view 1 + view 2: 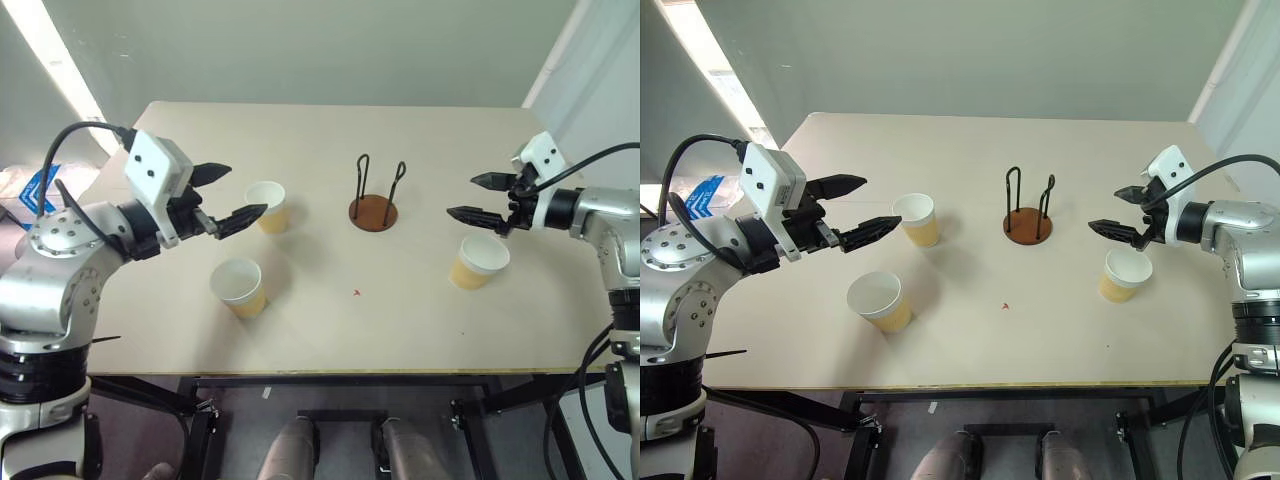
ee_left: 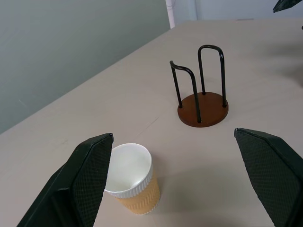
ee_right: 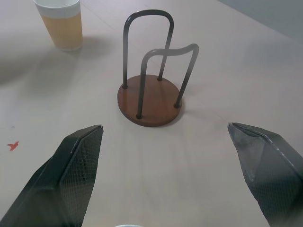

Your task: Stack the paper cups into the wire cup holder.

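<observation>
Tan paper cups, 3 upright on the desk: nearest, next under the right tool, last by the left tool. Both tools gape wide, empty. Farthest, the wire cup holder stands empty mid-desk.

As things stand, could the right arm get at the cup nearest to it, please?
Probably yes. The right gripper hangs open just above that paper cup, which stands upright and apart from the wire cup holder, with nothing between them.
</observation>
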Available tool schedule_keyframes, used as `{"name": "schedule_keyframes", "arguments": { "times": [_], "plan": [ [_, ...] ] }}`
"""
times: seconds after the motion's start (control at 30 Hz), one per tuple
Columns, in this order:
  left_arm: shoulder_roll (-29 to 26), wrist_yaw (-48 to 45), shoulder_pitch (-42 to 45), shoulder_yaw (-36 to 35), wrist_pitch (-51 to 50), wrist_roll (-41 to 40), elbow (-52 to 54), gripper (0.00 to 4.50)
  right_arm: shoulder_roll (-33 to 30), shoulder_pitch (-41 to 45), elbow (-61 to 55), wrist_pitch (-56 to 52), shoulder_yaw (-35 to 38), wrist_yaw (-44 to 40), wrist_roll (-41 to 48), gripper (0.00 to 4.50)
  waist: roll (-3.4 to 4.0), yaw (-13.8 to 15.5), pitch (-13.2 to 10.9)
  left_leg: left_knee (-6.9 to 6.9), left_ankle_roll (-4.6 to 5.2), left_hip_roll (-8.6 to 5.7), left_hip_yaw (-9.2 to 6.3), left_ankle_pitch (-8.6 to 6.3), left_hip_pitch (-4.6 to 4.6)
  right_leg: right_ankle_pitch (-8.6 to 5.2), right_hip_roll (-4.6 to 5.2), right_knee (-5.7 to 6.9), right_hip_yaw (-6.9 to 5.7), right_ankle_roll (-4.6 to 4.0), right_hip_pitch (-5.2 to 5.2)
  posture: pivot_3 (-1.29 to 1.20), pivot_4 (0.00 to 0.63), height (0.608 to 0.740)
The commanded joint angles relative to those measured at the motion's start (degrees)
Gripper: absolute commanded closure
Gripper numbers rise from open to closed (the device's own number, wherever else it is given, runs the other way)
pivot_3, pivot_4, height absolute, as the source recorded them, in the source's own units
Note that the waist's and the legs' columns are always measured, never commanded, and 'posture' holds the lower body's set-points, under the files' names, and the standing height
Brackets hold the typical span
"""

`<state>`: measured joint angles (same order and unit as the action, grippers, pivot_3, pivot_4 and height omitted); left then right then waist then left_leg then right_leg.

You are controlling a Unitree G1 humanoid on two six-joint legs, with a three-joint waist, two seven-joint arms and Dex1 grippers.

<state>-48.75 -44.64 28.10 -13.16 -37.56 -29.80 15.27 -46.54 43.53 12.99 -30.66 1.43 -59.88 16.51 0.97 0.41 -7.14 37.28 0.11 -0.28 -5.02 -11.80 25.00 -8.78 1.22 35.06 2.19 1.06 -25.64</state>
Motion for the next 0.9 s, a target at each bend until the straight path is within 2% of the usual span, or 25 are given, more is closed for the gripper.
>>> {"name": "schedule_keyframes", "arguments": {
  "times": [0.03,0.63,0.9],
  "plan": [
    [-0.95,-0.02,0.51,-1.39,0.89,0.02,1.16,0.0,-0.64,1.14,-1.05,0.28,1.27,0.29,0.23,0.04,0.0,0.0,0.0,0.0,0.0,0.0,0.0,0.0,0.0,0.0,0.0,0.0,0.0,0.0,0.0,0.0,0.15,0.74],
    [-0.78,-0.5,0.98,-1.26,1.81,0.28,-0.52,0.0,-0.93,1.41,-1.04,0.25,1.17,0.53,-0.38,0.04,0.0,0.0,0.0,0.0,-0.01,0.01,-0.01,-0.01,0.0,0.0,0.0,0.0,0.0,0.0,-0.01,0.0,0.15,0.74],
    [-1.79,-5.09,6.42,2.5,4.43,2.02,-6.89,0.0,-0.84,-0.53,-7.19,-7.99,3.08,2.49,2.97,0.04,0.0,0.18,0.0,0.0,-0.02,0.01,-0.01,0.0,0.01,0.0,-0.01,0.0,-0.01,0.0,0.0,0.0,0.15,0.74]
  ]
}}
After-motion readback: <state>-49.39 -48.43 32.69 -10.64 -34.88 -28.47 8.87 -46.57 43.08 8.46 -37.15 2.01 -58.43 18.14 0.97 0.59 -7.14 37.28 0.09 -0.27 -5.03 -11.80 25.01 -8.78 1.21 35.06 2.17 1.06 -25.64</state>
